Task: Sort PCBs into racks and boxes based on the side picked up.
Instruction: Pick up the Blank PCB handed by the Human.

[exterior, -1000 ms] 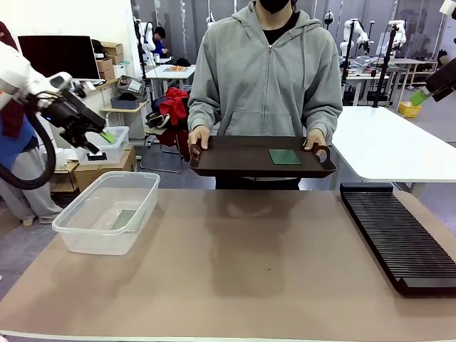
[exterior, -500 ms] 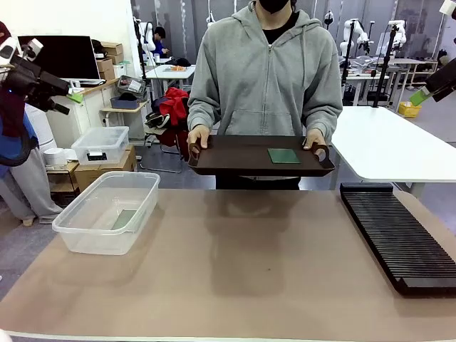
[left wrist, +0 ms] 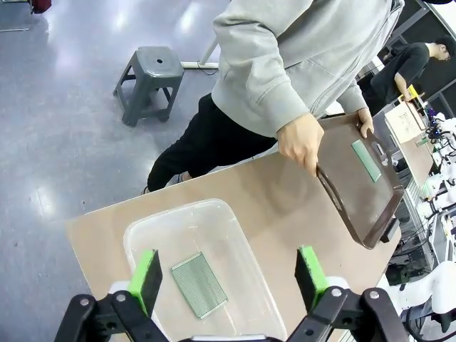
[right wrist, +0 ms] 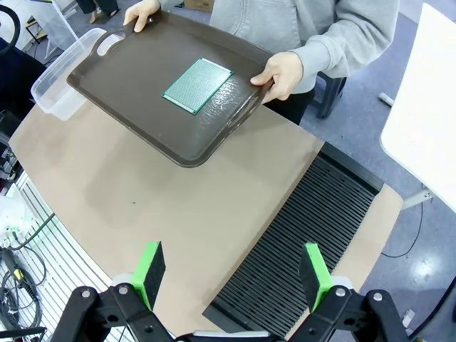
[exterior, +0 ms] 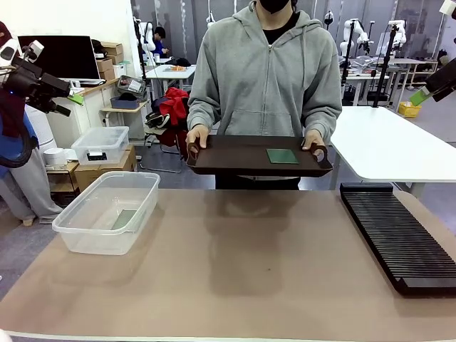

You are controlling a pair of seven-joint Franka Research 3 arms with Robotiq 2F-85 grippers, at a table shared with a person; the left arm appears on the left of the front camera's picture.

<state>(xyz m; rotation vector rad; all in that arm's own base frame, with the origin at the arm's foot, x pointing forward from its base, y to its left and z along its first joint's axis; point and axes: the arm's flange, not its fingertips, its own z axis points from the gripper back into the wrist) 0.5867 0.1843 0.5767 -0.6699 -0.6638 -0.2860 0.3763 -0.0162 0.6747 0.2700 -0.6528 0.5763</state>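
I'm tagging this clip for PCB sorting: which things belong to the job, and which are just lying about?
Job: brown tray, PCB on the tray, clear tub, PCB in the tub, black rack.
Lying about: small lidded container, monitor, cardboard boxes, grey stool.

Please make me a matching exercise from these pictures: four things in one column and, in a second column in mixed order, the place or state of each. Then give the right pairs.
Things
1. tray
2. rack
3. box
4. left gripper

Places or states
a. on the table, robot's left side, one PCB inside
b. open, nothing between its fingers
c. held up in the person's hands
d. on the table, robot's right side

Pairs: 1-c, 2-d, 3-a, 4-b
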